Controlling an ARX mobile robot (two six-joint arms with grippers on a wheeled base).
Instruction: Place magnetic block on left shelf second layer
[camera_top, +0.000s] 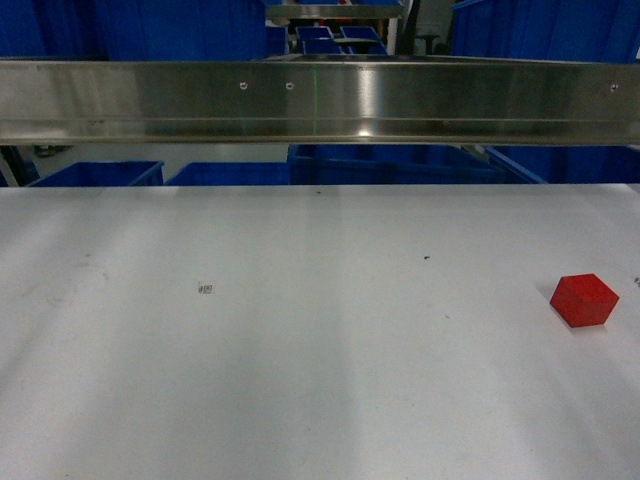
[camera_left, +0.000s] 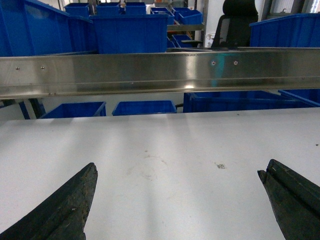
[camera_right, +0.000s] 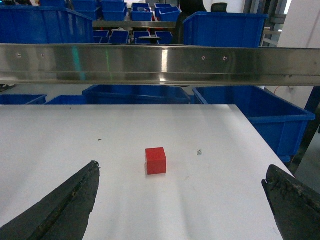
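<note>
Both jaws gape empty; glossy red magnetic block (camera_right: 155, 160) sits apparently unmarked.

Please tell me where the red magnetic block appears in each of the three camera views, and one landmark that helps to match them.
Head: the magnetic block lies at the far right on the white table.
Left wrist: not in this picture.
Right wrist: the block lies near the middle, ahead of the open right gripper.
Shared landmark: the long steel beam crosses all three views.
</note>
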